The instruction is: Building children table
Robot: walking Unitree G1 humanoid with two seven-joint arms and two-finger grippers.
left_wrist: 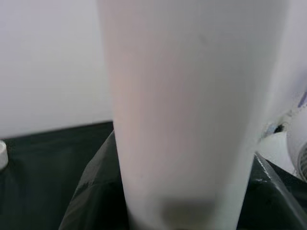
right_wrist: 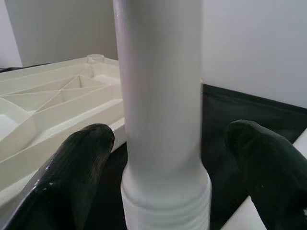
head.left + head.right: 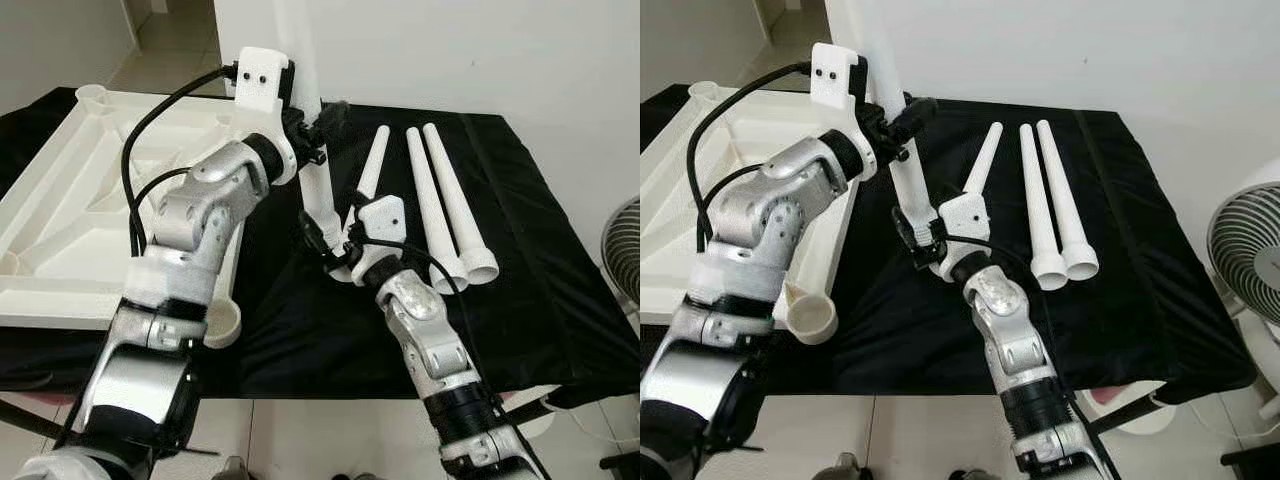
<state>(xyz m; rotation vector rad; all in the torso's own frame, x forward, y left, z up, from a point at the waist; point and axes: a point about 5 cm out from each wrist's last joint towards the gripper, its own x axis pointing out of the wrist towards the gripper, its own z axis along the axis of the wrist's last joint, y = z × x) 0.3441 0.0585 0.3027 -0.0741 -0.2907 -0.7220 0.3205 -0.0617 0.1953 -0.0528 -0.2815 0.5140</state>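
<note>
My left pincer (image 3: 322,128) pinches a white plastic leg (image 3: 318,170) that stands upright near the centre of the head frames. It is a smooth, matte tube that runs up past the top edge. In the left wrist view its pale surface looms close and blurred.

My right pincer (image 3: 322,240) is at the lower end of the same leg. Its two black rubbery fingers (image 2: 79,167) are spread to either side of the tube, and in the right wrist view gaps show between them and the plastic. There the leg's end shows a thicker collar with fine ridged threads.

The bench (image 3: 540,260) is draped in black cloth with a soft sheen. At the left of the frame lies the tabletop (image 3: 60,210), upside down. It is cream moulded plastic, with raised ribs crossing diagonally and round sockets at its corners.

Right of centre, three more legs (image 3: 440,200) lie on the cloth. They are long tapered cones, with their wide open ends toward the lower edge. Two of them touch side by side.

At the right edge of the frame, part of a fan (image 3: 1245,250) with a wire grille stands beside the bench.
</note>
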